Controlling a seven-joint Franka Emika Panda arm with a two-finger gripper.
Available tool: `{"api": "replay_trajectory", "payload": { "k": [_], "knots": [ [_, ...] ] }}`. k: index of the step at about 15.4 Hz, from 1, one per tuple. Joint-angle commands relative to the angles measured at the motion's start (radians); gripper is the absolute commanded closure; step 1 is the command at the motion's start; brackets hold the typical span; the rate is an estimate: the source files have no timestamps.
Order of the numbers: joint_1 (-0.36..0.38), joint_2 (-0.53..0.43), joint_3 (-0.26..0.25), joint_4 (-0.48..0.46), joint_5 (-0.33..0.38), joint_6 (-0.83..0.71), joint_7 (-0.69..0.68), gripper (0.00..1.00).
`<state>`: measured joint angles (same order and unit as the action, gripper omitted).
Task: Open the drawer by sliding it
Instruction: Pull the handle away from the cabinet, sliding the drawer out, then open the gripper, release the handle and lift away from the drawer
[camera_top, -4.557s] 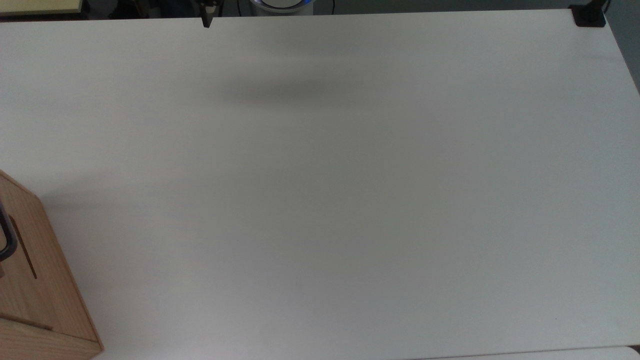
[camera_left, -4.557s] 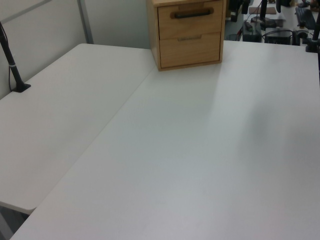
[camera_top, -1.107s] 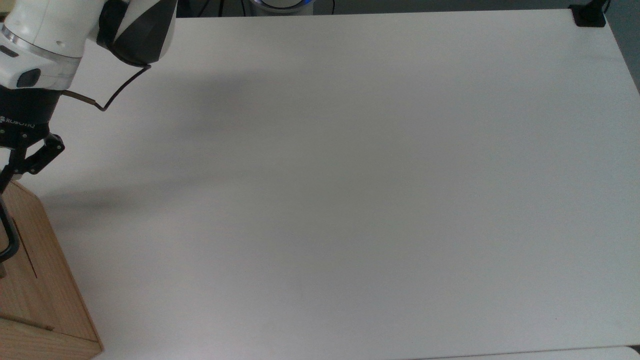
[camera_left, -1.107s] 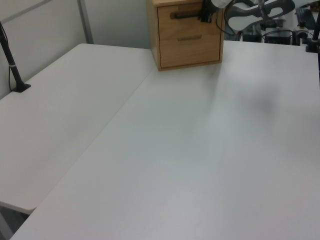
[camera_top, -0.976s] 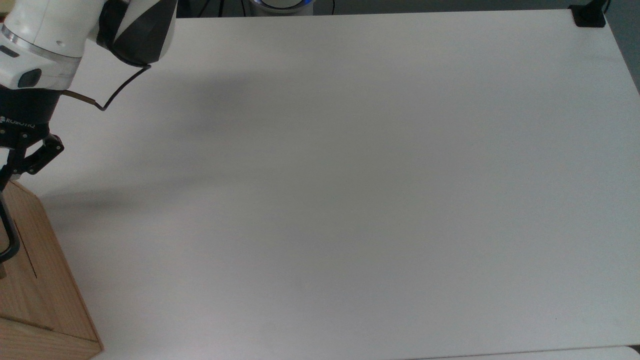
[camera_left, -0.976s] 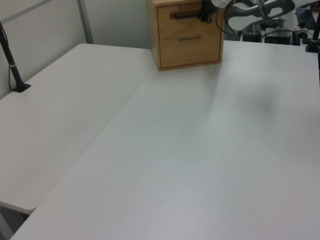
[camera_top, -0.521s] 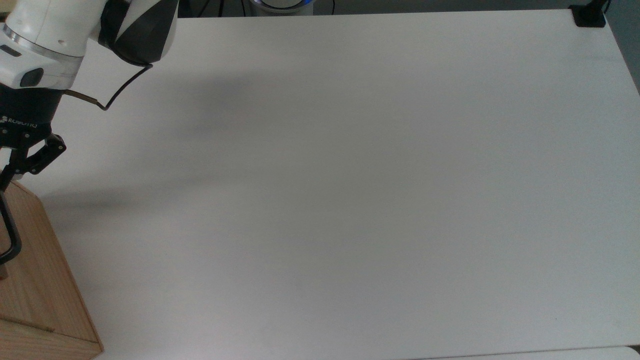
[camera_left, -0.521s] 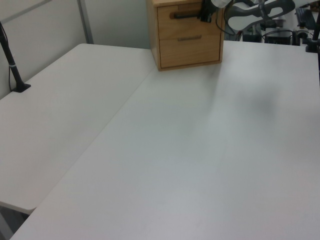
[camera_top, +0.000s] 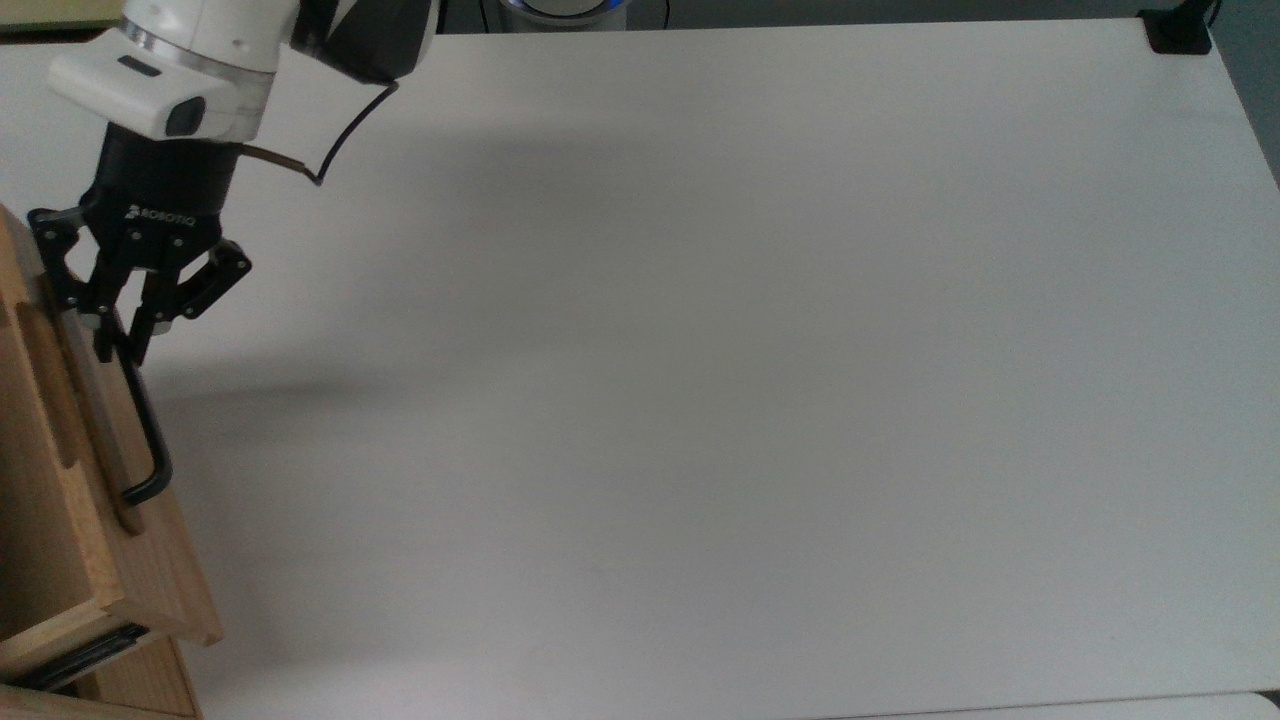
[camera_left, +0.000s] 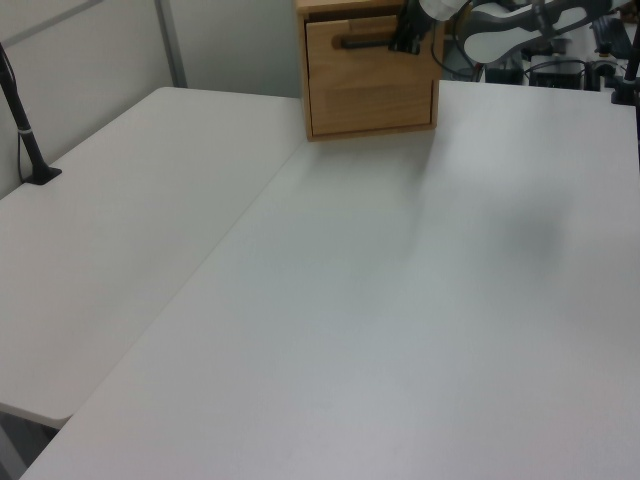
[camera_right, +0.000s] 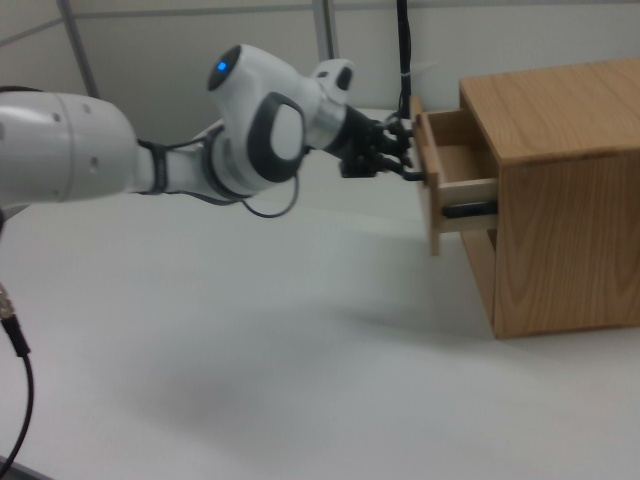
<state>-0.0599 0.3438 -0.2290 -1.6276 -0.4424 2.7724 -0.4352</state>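
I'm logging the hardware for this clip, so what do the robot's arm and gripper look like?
The arm has smooth, rounded white shells with dark grey joint sections and a small blue light on one joint. At the wrist sits a white block, then the black gripper with white lettering on its body and thin linked fingers. A thin dark cable loops beside the wrist.

Bright even light, soft blurred shadows

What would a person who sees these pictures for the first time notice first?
First, the white robot arm reaching across the white table, its gripper closed on the black handle of the drawer. Next, that drawer itself, pulled partly out of the wooden cabinet at the right view's right edge.
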Motion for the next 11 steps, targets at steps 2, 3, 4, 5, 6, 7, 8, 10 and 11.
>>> {"api": "replay_trajectory", "payload": {
  "k": [2,3,4,5,6,7,8,10,11],
  "knots": [
    [0.072,-0.169,0.007,-0.112,-0.001,-0.056,0.026,1.0],
    [0.078,-0.181,0.008,-0.118,-0.001,-0.069,0.026,1.0],
    [0.086,-0.195,0.01,-0.12,-0.001,-0.086,0.027,1.0],
    [0.098,-0.21,0.01,-0.126,0.001,-0.109,0.027,1.0],
    [0.11,-0.226,0.01,-0.13,0.001,-0.137,0.027,1.0],
    [0.118,-0.244,0.01,-0.133,0.001,-0.172,0.027,1.0],
    [0.129,-0.261,0.014,-0.141,0.001,-0.209,0.027,1.0],
    [0.144,-0.287,0.03,-0.158,0.002,-0.252,0.026,1.0],
    [0.144,-0.289,0.031,-0.159,0.002,-0.258,0.026,1.0]
  ]
}}
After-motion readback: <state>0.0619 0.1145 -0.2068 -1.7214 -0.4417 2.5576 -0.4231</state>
